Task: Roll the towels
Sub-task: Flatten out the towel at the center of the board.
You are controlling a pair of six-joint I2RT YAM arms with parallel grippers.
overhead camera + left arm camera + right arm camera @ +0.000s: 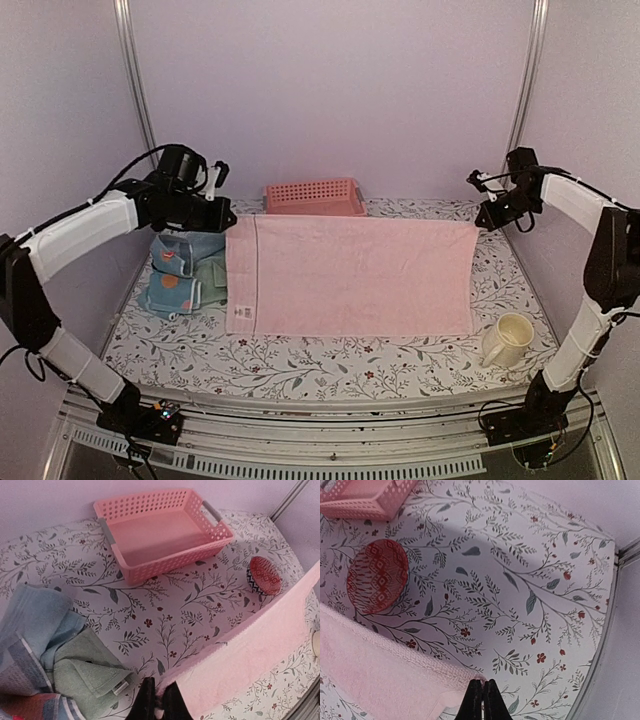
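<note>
Centre left in the top view, blue and green towels (pixel 185 275) lie heaped. Just beside them the left gripper (pixel 226 212) pinches the upper-left corner of the pink towel (pixel 350 275), spread across the middle below the pink basket (pixel 313 196). The right gripper (pixel 482 215) pinches its upper-right corner; a cream mug (pixel 507 340) stands lower right.

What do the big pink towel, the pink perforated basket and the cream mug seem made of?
The big pink towel looks like soft terry cotton: fuzzy matte pile, woven hem band. The pink perforated basket looks like moulded plastic: smooth walls, regular holes. The cream mug is probably glazed ceramic, judging by its thick smooth rim.
</note>
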